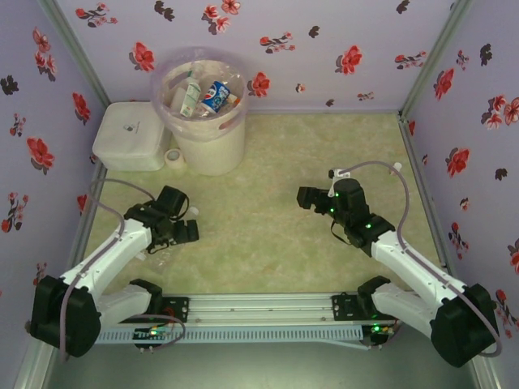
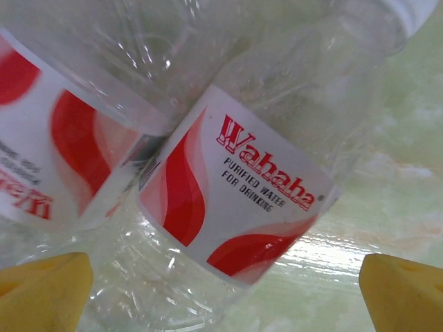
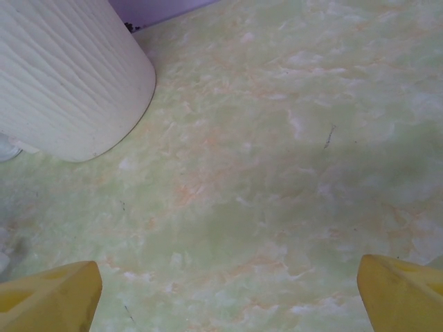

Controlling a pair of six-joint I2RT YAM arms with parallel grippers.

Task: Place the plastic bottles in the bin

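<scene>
Two clear plastic bottles with red and white "Wahaha" labels lie side by side on the table: one (image 2: 235, 187) runs between my fingers and the other (image 2: 48, 138) lies to its left. My left gripper (image 2: 225, 297) hovers just over them, open, with its yellow fingertips (image 2: 41, 290) wide apart; from above it (image 1: 180, 229) covers most of the bottles (image 1: 158, 250). The cream-white bin (image 1: 203, 105) with a pink liner stands at the back left and holds several bottles (image 1: 212, 96). My right gripper (image 1: 306, 198) is open and empty over bare table (image 3: 228, 297), with the bin wall (image 3: 69, 76) to its upper left.
A white lidded box (image 1: 130, 136) sits left of the bin, with a small tape roll (image 1: 174, 158) between them. Flowered walls close in the table on three sides. Green marbled tabletop (image 1: 259, 203) lies between the two arms.
</scene>
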